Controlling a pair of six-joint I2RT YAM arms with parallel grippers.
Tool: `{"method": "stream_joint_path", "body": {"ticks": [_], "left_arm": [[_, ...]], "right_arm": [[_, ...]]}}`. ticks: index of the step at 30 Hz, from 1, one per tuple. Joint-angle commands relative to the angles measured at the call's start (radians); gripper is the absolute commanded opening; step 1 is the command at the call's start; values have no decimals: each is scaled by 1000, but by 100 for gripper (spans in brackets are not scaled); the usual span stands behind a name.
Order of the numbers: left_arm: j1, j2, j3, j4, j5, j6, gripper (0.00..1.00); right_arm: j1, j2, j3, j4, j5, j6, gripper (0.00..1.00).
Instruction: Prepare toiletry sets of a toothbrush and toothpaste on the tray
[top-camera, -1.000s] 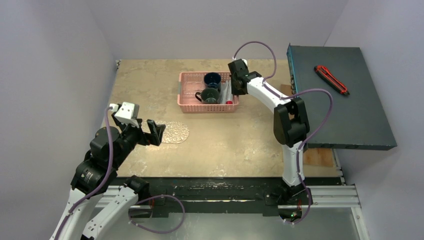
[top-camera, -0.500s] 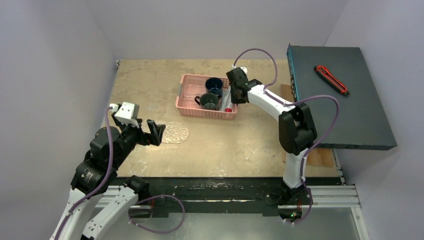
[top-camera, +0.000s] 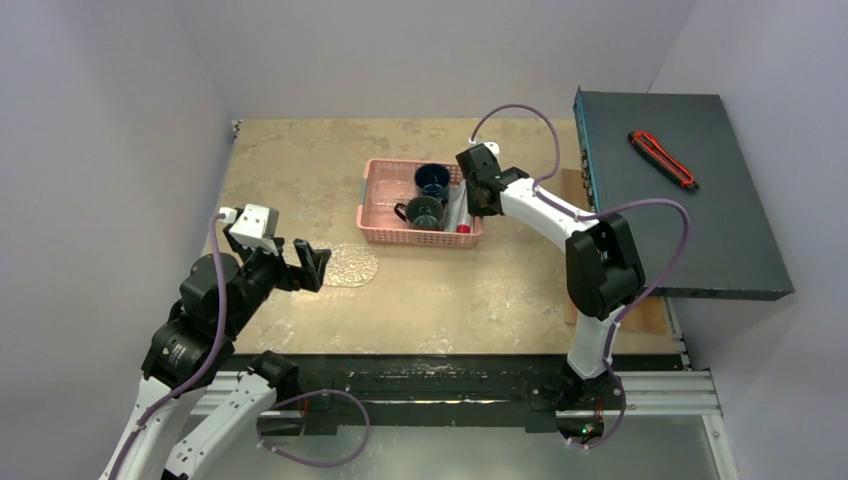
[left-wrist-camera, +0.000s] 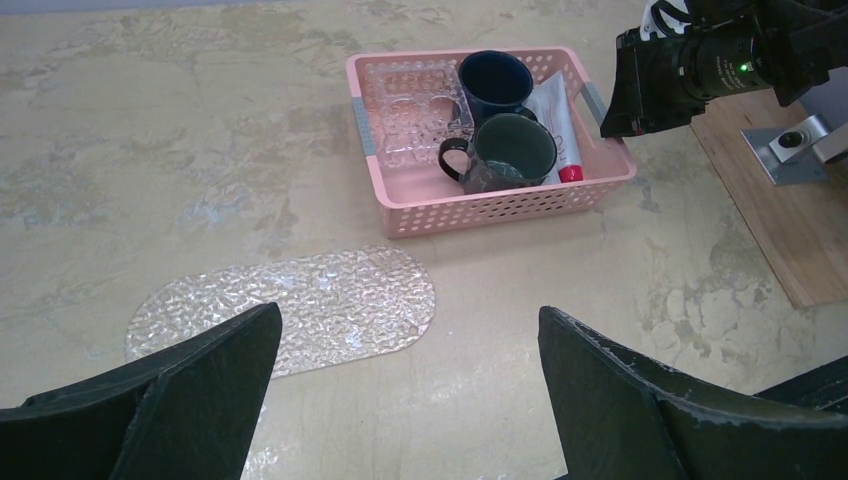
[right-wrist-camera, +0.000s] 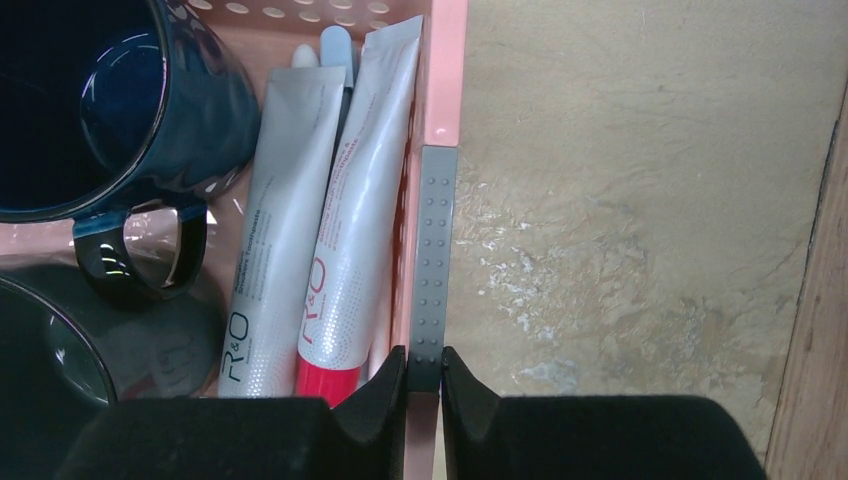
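The pink basket (left-wrist-camera: 480, 212), a rectangular plastic tub with rows of round holes in its walls, is sitting on the mottled beige worktop (left-wrist-camera: 150, 150). Against its right end wall a flat, matte silver-grey tube (right-wrist-camera: 270, 240) is lying beside a second tube with a red cap (right-wrist-camera: 350, 230). The rounded pale bluish tip of a brush (right-wrist-camera: 335, 45) is poking out between them at the far end. A glossy dark blue mug (right-wrist-camera: 100, 90) and a dark green mug (left-wrist-camera: 512, 150) are crowding the tubes from the basket's middle. A clear embossed insert (left-wrist-camera: 405, 100) is filling the basket's left part.

The right end effector (right-wrist-camera: 425, 375) is clenching the basket's right end wall, its fingers pinching a grey dotted strip (right-wrist-camera: 432, 260) on the rim.

The tray (left-wrist-camera: 290, 310), see-through, pebbled and round-ended, is lying flat in front of the basket's left end, apart from it. The left end effector (left-wrist-camera: 407, 330) is hanging over the tray's near side, released, fingers spread wide.

Right of the basket a wooden board (left-wrist-camera: 790, 220) is lying, and beyond it a dark box (top-camera: 700, 230) is carrying a red cutter (top-camera: 662, 160).
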Motion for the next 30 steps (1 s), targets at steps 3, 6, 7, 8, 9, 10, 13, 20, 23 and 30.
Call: {"method": "stream_joint_path", "body": {"ticks": [3,6,7,8,9,10,13,20,23,30], "left_arm": [[2,11,26,21,-1,-2,100],[2,11,25,20,-1,-2,100],[2,12,25,21,-1,-2,100],[2,12,25,20,-2,-1,100],[2,14,25,20,-2,-1,100],[2,14,25,21,-5,-1,100],[2,21,25,21,-4,0,100],[2,25,25,17,-9,2,100],[2,26,25,17,-15,3,100],[2,25,25,14,-38,2,100]], "right_arm": [[-6,-57,21,-57,74,-38,2],[-2,-71,57,-67,45,-39,18],[1,-77,67,-71,41,-38,21],[4,-83,78,-76,40,-38,26],[8,-86,91,-83,40,-38,33],[12,-87,101,-91,44,-38,39],[34,-93,139,-121,67,-43,45],[104,-150,174,-155,51,-43,49],[147,-190,163,-141,35,-41,50],[307,-212,151,-75,-59,-18,50]]}}
